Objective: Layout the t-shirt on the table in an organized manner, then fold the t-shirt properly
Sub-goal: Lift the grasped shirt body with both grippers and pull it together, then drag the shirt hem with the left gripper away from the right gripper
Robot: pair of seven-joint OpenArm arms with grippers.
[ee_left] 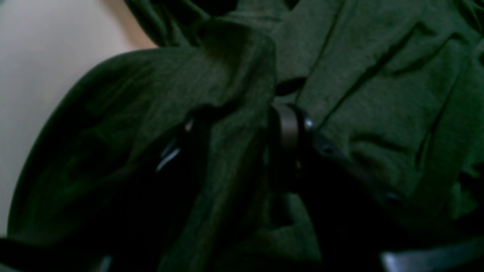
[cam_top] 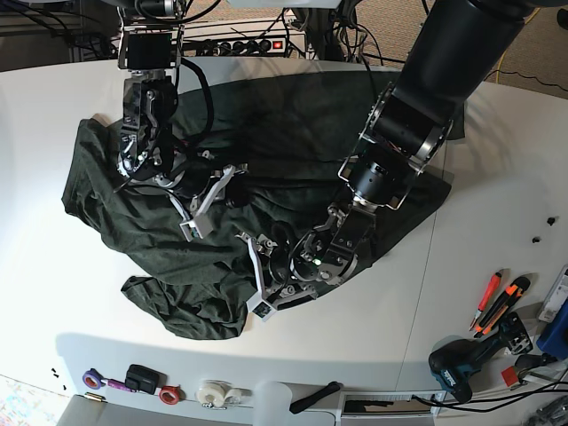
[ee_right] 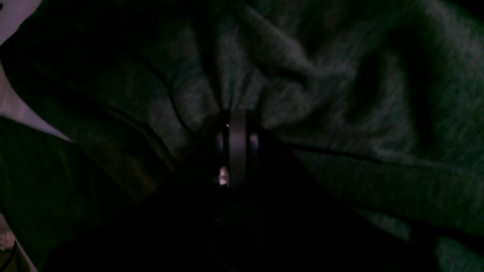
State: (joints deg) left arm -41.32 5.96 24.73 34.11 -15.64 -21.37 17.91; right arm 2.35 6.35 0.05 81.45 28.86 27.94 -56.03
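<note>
Nearest the camera in the base view, along the front edge of the table (cam_top: 497, 160), lie rolls of tape (cam_top: 213, 393) and small tools, with a drill (cam_top: 466, 359) and cutters (cam_top: 497, 302) off to one side; none of them touch the cloth. Just beyond them the t-shirt (cam_top: 133, 222) sits in a rumpled heap on the middle of the white top, its near hem bunched into a thick lobe and its body crossed by deep creases, so I judge the laying-out as barely begun and the folding as not started at all. The left gripper (ee_left: 242, 136) is pressed down into the near part of the heap: its wrist view shows a ridge of green fabric standing between the two fingers, which sit well apart, so they look part open around the cloth rather than closed on it. Further back, the right gripper (ee_right: 236, 147) is buried in the folds too; its view is very dark, but the fingers appear pressed fully together with fabric gathered tightly around their tips, most likely pinching a thin layer. Beyond both arms the far part of the shirt lies somewhat flatter toward the rear of the table. What remains, as I judge it, is pulling the bunches apart, spreading sleeves and hem flat, then making every fold.
</note>
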